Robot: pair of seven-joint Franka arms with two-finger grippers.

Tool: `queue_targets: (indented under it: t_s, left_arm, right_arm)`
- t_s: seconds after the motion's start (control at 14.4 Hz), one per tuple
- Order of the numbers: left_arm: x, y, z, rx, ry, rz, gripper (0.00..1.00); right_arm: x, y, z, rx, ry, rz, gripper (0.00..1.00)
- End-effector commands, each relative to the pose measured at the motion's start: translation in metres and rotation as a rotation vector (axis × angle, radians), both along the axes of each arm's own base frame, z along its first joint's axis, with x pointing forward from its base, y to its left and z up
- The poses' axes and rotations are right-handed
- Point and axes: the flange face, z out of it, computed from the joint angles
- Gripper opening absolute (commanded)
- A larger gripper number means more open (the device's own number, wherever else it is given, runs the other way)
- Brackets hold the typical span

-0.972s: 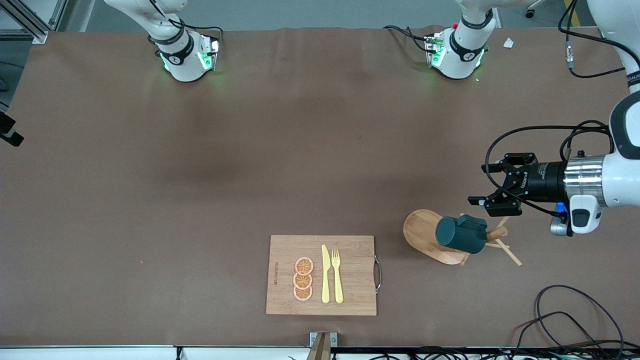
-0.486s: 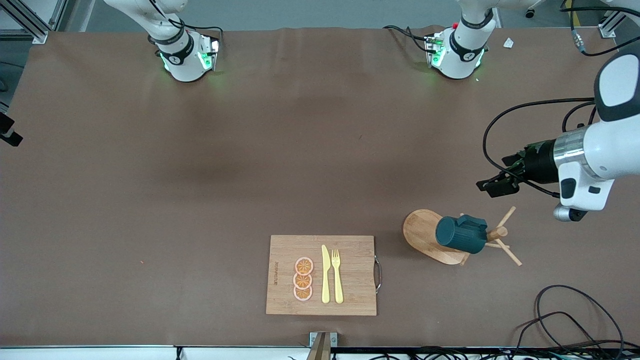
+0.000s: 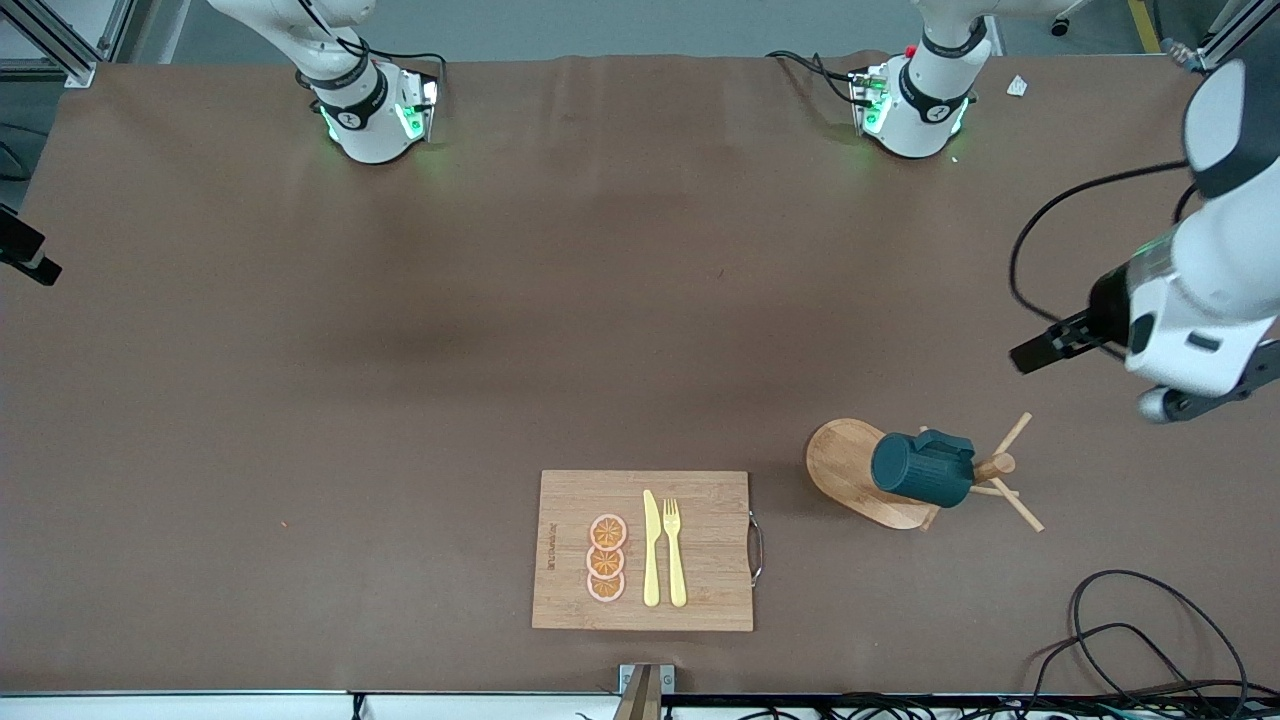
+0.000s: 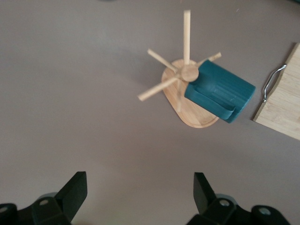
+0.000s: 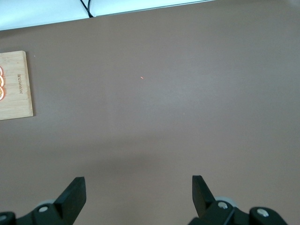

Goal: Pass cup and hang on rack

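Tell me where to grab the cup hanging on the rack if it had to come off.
Probably grip the cup across its ribbed sides near the free end that points away from the rack post. Its mouth sits over a peg there, so come in from above and slide it outward along the peg.

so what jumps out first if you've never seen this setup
The dark teal cup hangs on the wooden rack toward the left arm's end of the table. The open left gripper is up over bare table by it. A cutting board with yellow cutlery lies nearer the front camera.
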Motion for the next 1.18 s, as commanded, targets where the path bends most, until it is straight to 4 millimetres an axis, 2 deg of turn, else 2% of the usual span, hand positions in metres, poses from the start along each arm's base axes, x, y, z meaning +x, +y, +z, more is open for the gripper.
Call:
queue_targets:
  t_s: [0.0,0.21,0.49,1.11]
  left_arm:
    - [-0.039,0.041,0.047,0.010,-0.030,-0.092,1.00]
    - [-0.076,0.065,0.068,0.015,-0.028,-0.195,1.00]
    - [-0.103,0.080,0.062,0.019,-0.012,-0.211,1.00]
    - [-0.116,0.089,0.066,0.016,-0.015,-0.259,1.00]
  right_arm:
    - [-0.003,0.000,0.002,-0.006,0.001,0.005,1.00]
    - [-0.003,0.000,0.002,-0.005,0.001,0.004,1.00]
    - [-0.003,-0.001,0.002,-0.006,0.001,0.004,1.00]
    - [-0.003,0.000,0.002,-0.004,0.001,0.006,1.00]
